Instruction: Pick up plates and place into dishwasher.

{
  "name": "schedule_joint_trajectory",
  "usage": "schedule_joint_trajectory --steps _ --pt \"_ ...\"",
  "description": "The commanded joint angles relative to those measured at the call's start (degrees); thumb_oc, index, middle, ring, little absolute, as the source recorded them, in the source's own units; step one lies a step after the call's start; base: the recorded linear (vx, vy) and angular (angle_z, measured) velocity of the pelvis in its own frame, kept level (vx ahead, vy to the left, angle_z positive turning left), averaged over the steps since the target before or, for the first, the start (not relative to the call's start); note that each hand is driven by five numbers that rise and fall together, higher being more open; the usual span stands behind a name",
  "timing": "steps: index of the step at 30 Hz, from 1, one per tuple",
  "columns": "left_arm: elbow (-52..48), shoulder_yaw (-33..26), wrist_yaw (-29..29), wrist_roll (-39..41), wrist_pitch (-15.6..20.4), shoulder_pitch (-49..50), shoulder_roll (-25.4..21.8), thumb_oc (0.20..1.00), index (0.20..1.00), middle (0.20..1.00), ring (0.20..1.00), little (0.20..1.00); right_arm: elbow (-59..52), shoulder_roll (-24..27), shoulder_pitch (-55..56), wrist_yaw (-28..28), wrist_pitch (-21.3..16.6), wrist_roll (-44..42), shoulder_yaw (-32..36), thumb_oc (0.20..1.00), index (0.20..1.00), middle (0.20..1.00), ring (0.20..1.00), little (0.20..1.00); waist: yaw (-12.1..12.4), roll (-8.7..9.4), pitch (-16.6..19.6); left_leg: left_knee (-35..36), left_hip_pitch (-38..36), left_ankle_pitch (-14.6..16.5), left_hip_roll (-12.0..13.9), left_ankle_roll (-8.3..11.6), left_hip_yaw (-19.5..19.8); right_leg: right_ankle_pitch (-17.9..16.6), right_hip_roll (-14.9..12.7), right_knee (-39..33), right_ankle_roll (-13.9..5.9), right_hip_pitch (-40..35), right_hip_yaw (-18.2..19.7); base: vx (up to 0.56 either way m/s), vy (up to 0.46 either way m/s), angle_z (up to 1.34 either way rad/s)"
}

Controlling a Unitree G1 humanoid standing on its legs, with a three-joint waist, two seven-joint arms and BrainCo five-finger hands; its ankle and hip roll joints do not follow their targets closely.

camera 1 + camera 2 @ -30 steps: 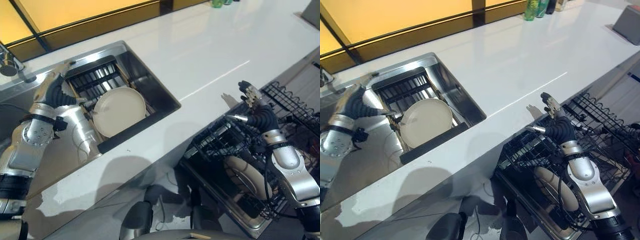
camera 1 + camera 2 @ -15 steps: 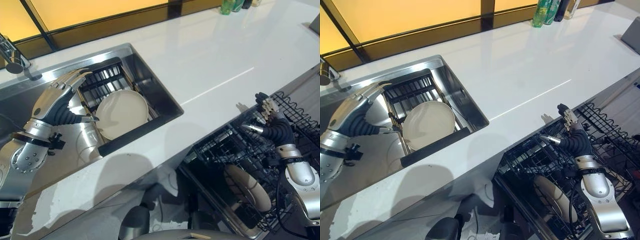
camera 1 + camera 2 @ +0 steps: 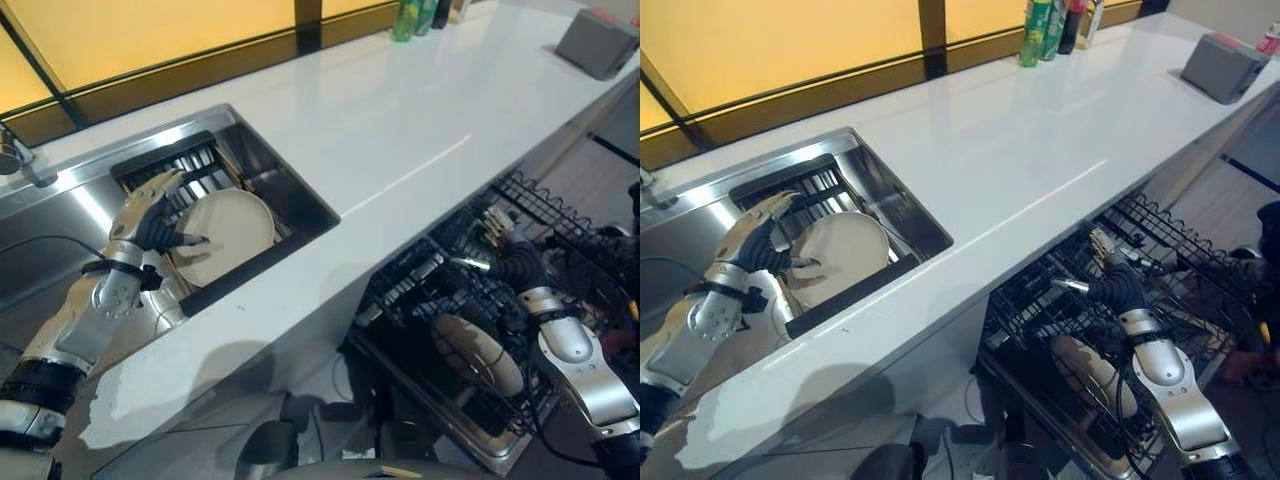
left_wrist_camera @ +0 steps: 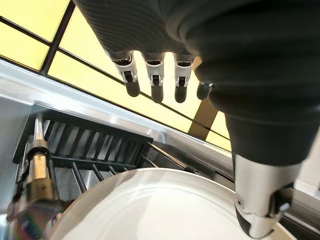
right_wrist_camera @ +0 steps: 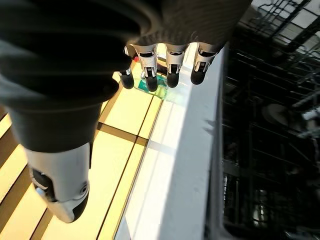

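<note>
The two eye views look steeply down from above the long white countertop [image 3: 380, 130], set slightly apart sideways, and both take in the stainless steel sink [image 3: 60, 225] beyond the left hand [image 3: 150, 222] and the black wire dishwasher rack [image 3: 1060, 300] around the right hand [image 3: 1112, 280]. The left wrist view sits very close behind that hand's fingers [image 4: 156, 80], facing along them; past the fingertips lie the round cream plate [image 4: 150, 210] and the black slatted sink rack [image 4: 90, 145], shared with both eye views. The right wrist view looks along its own fingers [image 5: 170, 67] toward the countertop edge, with the dishwasher rack beside them.
</note>
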State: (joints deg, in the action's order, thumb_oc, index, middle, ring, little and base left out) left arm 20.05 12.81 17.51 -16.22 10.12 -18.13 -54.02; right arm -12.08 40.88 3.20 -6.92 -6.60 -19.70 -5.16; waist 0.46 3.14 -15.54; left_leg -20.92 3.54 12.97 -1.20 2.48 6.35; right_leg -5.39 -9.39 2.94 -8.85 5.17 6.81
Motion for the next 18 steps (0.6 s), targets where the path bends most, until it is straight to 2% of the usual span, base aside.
schedule_joint_trajectory --steps 1,7,9,11,14,16,18 --pt "6.5 -0.3 6.1 -0.2 -0.5 -7.2 -1.3 1.000 1.000 1.000 1.000 1.000 -1.0 3.5 -5.0 -2.7 -4.2 0.4 0.3 1.000 1.000 1.000 1.000 1.000 0.0 0.34 -1.0 -0.2 6.1 -3.1 1.5 3.20 1.6 4.4 -5.7 7.2 -6.15 -0.9 1.8 0.05 0.059 -0.13" --pt "19.1 0.4 10.0 -2.0 -1.5 -12.6 -1.2 1.000 1.000 1.000 1.000 1.000 -0.5 3.2 -5.4 -2.1 -3.0 1.2 -0.8 1.000 1.000 1.000 1.000 1.000 -1.4 0.79 -0.7 -4.5 7.8 -0.9 0.5 2.59 0.9 4.1 -6.1 8.9 -6.15 0.1 3.6 0.11 0.078 -0.19" --pt "21.9 0.9 11.5 -4.2 -3.2 -14.6 -2.0 1.000 1.000 1.000 1.000 1.000 -0.2 3.1 -5.5 -1.9 -2.7 1.4 -1.1 1.000 1.000 1.000 1.000 1.000 -1.8 1.07 -0.7 -6.0 8.3 0.1 0.0 2.29 0.8 4.0 -6.2 9.3 -6.15 0.2 4.4 0.13 0.069 -0.11" --pt "23.4 1.4 11.6 -3.1 -5.0 -15.7 -2.6 1.000 1.000 1.000 1.000 1.000 0.1 3.4 -5.8 -1.8 -2.7 1.3 -1.4 1.000 1.000 1.000 1.000 1.000 -2.0 1.31 -0.9 -7.6 9.0 0.8 -0.2 2.22 0.8 3.7 -6.4 9.7 -6.15 0.6 4.8 0.06 0.030 -0.01" --pt "27.0 3.8 9.8 -2.3 -7.6 -19.7 -3.2 1.000 1.000 1.000 1.000 1.000 0.7 3.5 -8.3 -2.7 -2.1 1.4 -2.9 1.000 1.000 1.000 1.000 1.000 -2.3 1.85 -2.3 -11.1 11.6 2.2 -0.7 2.03 0.9 2.8 -6.6 10.6 -6.15 2.3 5.7 -0.03 -0.013 -0.01" --pt "28.9 6.8 7.3 -0.7 -7.9 -24.2 -3.4 1.000 1.000 1.000 1.000 1.000 1.2 3.6 -11.9 -4.7 -1.7 1.2 -4.8 1.000 1.000 1.000 1.000 1.000 -2.6 2.61 -4.3 -13.7 14.6 2.9 -1.1 1.92 0.9 1.7 -6.6 11.5 -6.15 4.7 6.3 -0.23 -0.060 -0.05" --pt "30.5 9.8 3.6 2.7 -6.5 -28.8 -3.8 1.000 1.000 1.000 1.000 1.000 2.2 3.0 -16.5 -6.3 -1.2 1.8 -6.6 1.000 1.000 1.000 1.000 1.000 -3.0 3.08 -6.1 -15.9 18.4 3.3 -1.6 1.80 0.8 0.9 -6.4 11.9 -6.15 7.8 7.1 -0.38 -0.014 -0.03"
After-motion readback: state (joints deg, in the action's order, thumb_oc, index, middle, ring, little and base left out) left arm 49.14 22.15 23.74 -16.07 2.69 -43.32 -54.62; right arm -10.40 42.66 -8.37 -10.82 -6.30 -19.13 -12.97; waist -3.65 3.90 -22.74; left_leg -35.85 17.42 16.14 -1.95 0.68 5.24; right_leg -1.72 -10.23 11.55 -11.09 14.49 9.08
